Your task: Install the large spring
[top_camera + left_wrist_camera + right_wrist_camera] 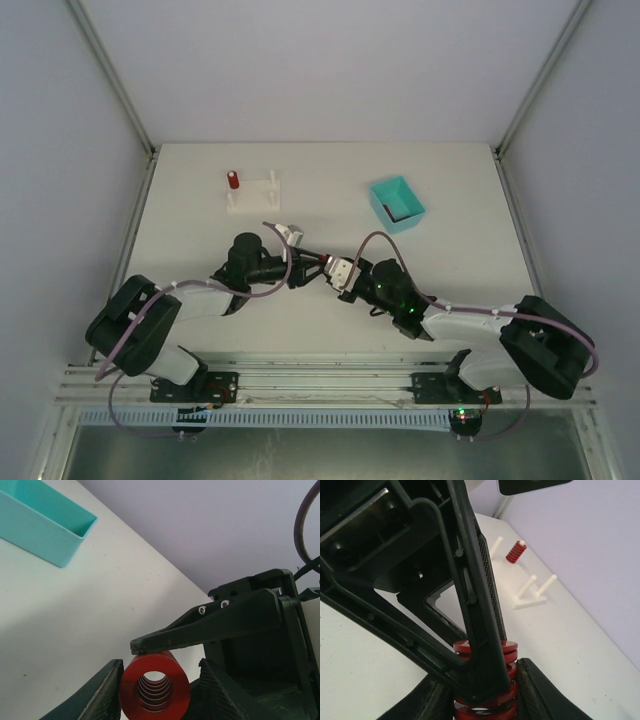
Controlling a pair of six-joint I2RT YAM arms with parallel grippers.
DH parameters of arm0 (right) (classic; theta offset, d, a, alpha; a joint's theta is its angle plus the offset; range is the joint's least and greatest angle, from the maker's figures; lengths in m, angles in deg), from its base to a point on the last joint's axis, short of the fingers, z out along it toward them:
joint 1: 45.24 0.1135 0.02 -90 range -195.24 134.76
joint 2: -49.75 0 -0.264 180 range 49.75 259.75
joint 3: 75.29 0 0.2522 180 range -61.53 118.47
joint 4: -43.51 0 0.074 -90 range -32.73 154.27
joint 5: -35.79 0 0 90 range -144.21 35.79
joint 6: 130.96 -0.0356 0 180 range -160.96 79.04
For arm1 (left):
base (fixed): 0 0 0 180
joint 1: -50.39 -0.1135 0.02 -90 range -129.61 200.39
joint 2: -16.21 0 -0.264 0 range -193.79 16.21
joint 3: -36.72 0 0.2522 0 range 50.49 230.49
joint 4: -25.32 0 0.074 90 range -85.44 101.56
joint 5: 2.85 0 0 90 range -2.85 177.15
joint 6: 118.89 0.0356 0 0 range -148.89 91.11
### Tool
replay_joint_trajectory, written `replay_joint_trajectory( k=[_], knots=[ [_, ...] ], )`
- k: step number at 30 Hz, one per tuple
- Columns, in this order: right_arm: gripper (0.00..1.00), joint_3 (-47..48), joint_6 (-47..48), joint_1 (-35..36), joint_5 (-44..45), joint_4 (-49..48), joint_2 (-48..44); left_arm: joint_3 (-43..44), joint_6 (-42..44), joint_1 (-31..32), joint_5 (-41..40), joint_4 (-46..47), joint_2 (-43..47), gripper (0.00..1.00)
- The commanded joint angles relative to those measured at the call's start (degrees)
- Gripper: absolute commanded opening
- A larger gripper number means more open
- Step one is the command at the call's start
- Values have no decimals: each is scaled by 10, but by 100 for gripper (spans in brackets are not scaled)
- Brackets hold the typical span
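Note:
The large red spring [155, 690] is held above the table between both grippers, which meet at mid-table. In the left wrist view it lies end-on between my left gripper's [161, 664] two fingers, and a finger of the right gripper [200, 626] presses on its top. In the right wrist view the spring [507, 652] stands between my right gripper's [482, 672] fingers, partly hidden by the left gripper's fingers [470, 630] straddling it. From above, the left gripper [308, 262] and the right gripper [336, 270] touch tips and hide the spring.
A white peg stand [252, 197] sits at the back left with a small red spring [232, 180] on one peg; it also shows in the right wrist view [527, 594]. A teal bin [397, 203] stands at the back right.

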State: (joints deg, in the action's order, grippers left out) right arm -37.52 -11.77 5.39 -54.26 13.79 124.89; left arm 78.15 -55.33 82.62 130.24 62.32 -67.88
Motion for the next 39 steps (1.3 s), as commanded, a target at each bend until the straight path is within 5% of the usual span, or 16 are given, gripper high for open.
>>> replay_joint_trajectory(
  k=[1, 11, 14, 18, 25, 32, 35, 39],
  knots=[
    [11, 9, 10, 6, 19, -45, 3, 25, -5, 4, 25, 14, -9, 45],
    [20, 17, 3, 8, 8, -30, 10, 26, -1, 6, 32, 15, -7, 9],
    [36, 23, -14, 9, 8, -6, 7, 23, 2, 6, 24, 11, -1, 0],
    [64, 33, -70, 10, 26, 59, -19, 25, 27, 5, -18, -35, 20, 0],
    [100, 51, -185, 10, 64, 211, -112, 34, 73, 2, -164, -165, 81, 0],
    [99, 77, -357, 6, 215, 359, -215, 82, 98, -1, -374, -272, 119, 0],
    [99, 107, -379, 3, 245, 451, -220, 138, 113, -2, -436, -316, 99, 0],
    [99, 89, -402, -1, 312, 456, -216, 241, 144, -11, -525, -383, 35, 0]
  ],
)
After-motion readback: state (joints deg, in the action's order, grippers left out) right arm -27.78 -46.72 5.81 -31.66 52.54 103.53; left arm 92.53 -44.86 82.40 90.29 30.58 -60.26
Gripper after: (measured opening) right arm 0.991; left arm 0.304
